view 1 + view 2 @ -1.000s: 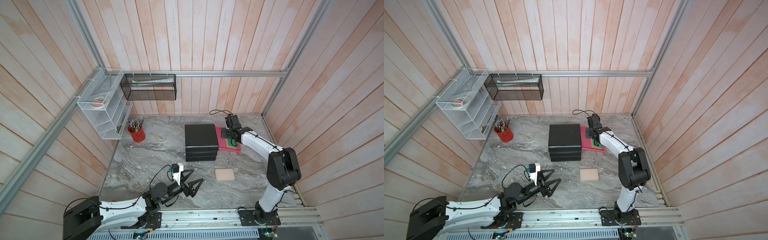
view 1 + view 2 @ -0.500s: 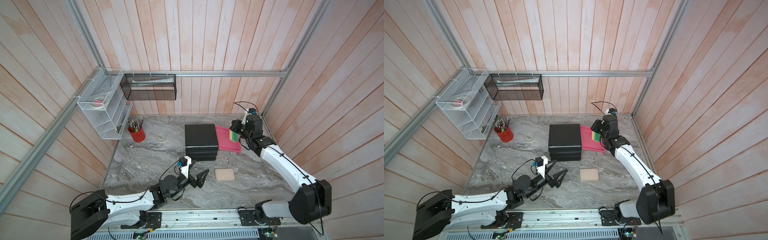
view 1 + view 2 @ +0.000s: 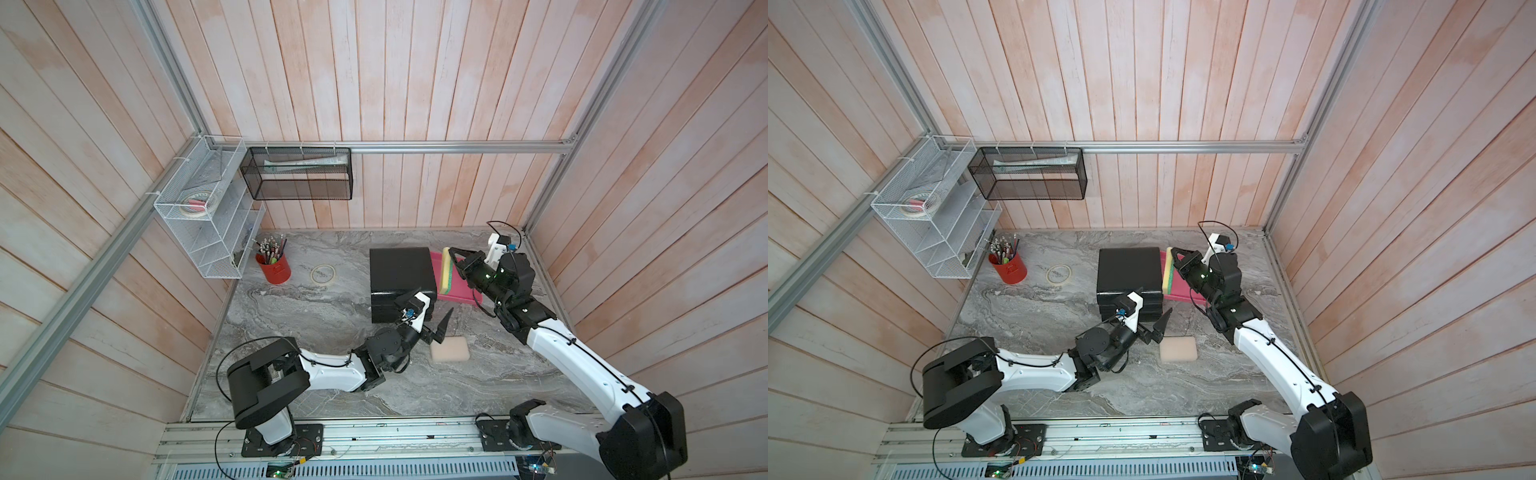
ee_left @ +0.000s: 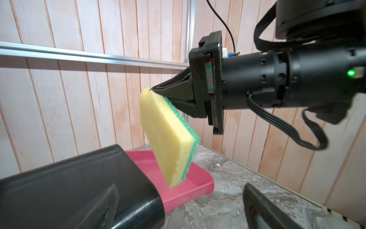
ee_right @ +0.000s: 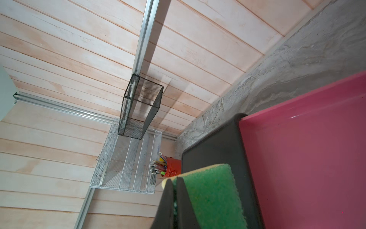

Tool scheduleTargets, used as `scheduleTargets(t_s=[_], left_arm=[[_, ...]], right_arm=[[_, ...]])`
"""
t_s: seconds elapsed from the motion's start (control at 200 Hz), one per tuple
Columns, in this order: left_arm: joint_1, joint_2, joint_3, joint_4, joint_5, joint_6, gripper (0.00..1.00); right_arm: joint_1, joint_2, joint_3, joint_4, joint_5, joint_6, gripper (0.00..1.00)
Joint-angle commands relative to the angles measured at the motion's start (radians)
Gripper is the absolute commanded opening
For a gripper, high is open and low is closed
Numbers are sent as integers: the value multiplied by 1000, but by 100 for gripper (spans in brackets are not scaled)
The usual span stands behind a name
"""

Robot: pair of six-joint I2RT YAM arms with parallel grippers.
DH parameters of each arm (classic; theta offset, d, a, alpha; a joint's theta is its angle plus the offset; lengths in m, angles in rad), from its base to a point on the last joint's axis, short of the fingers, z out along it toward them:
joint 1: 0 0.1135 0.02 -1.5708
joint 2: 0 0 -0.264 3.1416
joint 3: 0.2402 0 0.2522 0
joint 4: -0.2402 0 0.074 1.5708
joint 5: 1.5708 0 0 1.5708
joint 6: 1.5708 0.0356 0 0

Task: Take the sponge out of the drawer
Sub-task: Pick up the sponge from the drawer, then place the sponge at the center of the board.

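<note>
The grey marbled tabletop is boxed in by plank walls on three sides, with open surface left of the black, round-edged drawer unit. Its glossy pink drawer stands pulled out toward the right wall. The right arm reaches forward above it. The right gripper is clamped on one corner of the sponge, yellow foam with a green scouring face, which hangs tilted over the drawer. The left gripper, jaws apart, is raised at the unit's front near a beige foam pad.

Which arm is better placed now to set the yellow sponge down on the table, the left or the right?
Right. The right gripper is shut on a corner of the sponge, which hangs above the pink drawer. The left gripper is open and holds nothing.
</note>
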Motion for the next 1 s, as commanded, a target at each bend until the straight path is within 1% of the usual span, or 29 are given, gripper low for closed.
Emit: scheduleTargets(t_s=[0.0, 0.045, 0.11, 0.205, 0.265, 0.325, 0.38, 0.48, 0.515, 0.555, 0.645, 0.695, 0.735, 0.8, 0.815, 0.88, 0.9, 0.955, 0.995], left_arm=[[-5, 67, 57, 107, -59, 80, 100], [-5, 87, 72, 122, -66, 87, 99], [-5, 108, 93, 125, -70, 93, 95], [-5, 128, 117, 119, -72, 99, 82], [-5, 129, 114, 141, -72, 100, 69], [-5, 127, 111, 157, -74, 105, 61], [-5, 128, 118, 150, -72, 110, 55], [-5, 133, 131, 140, -59, 112, 50], [-5, 136, 134, 136, -57, 110, 46], [-5, 140, 139, 129, -58, 107, 39], [-5, 141, 135, 136, -63, 105, 16], [-5, 137, 131, 136, -63, 104, 6], [-5, 130, 124, 131, -63, 100, 0], [-5, 103, 105, 122, -61, 89, 0], [-5, 96, 101, 116, -60, 84, 0], [-5, 46, 68, 83, -53, 60, 0], [-5, 26, 55, 68, -50, 48, 0], [-4, -40, 20, 12, -24, 15, 0], [-3, -98, -2, -70, -7, -24, 0]], right_arm=[[14, -49, -21, 54, -1, 67, 0], [16, -63, -29, 44, -1, 72, 0], [16, -80, -45, 51, -4, 84, 0], [16, -99, -52, 36, -2, 83, 0], [16, -107, -57, 31, 2, 83, 0], [16, -114, -64, 35, 4, 87, 0], [17, -113, -68, 40, -2, 92, 0], [16, -103, -78, 61, -25, 107, 0], [17, -100, -83, 69, -32, 113, 0], [16, -97, -89, 77, -37, 120, 0], [17, -95, -95, 88, -44, 123, 0], [16, -94, -95, 91, -45, 120, 0], [16, -95, -92, 91, -49, 106, 0], [16, -95, -79, 83, -53, 74, 0], [16, -94, -77, 81, -54, 68, 3], [13, -108, -82, 87, -40, 39, 27], [11, -116, -84, 87, -31, 25, 33], [4, -147, -90, 80, 8, -19, 43], [1, -176, -93, 69, 48, -59, 48]])
